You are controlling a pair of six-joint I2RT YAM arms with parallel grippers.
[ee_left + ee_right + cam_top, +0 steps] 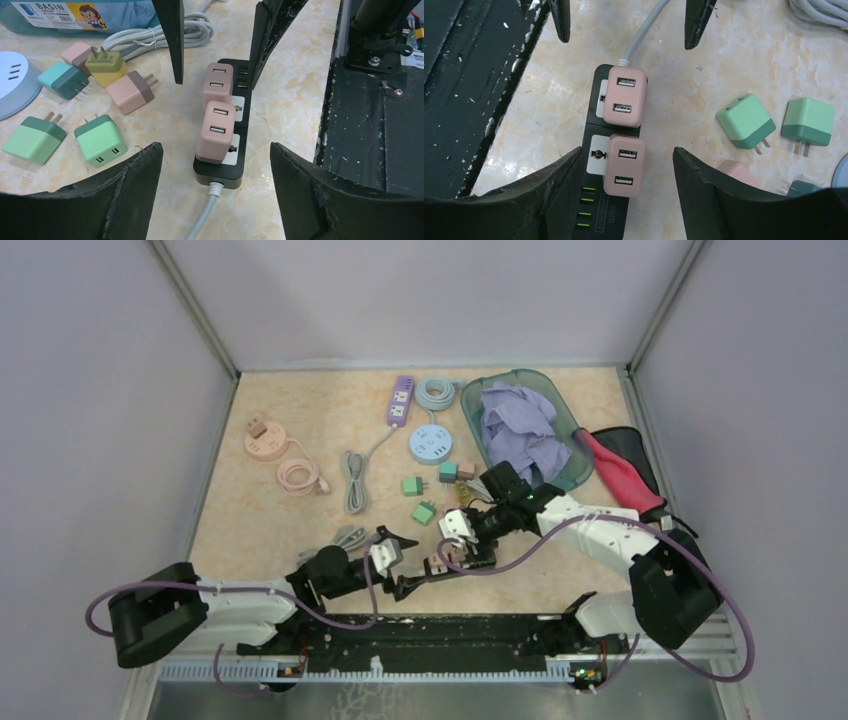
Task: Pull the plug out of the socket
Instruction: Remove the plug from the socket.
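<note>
A black power strip point(239, 102) with a grey cord point(205, 212) lies on the marble table near the front rail; it also shows in the top view point(447, 566). Two pink USB plugs sit in its sockets, one at the cord end point(216, 131) point(624, 95) and one by the green USB ports point(218, 82) point(624, 170). My left gripper point(215, 147) point(408, 565) is open and straddles the cord end, touching nothing. My right gripper point(626, 152) point(468, 545) is open, its fingers on either side of the plug by the ports, apart from it.
Loose plugs lie beside the strip: two green ones point(100, 140) point(34, 140), pink point(131, 92), yellow point(105, 64), teal point(62, 80). A blue round socket point(432, 443), purple strip point(400, 400), pink round socket point(265, 437) and teal basin point(572, 472) with cloth sit farther back. The black rail point(375, 115) runs close by.
</note>
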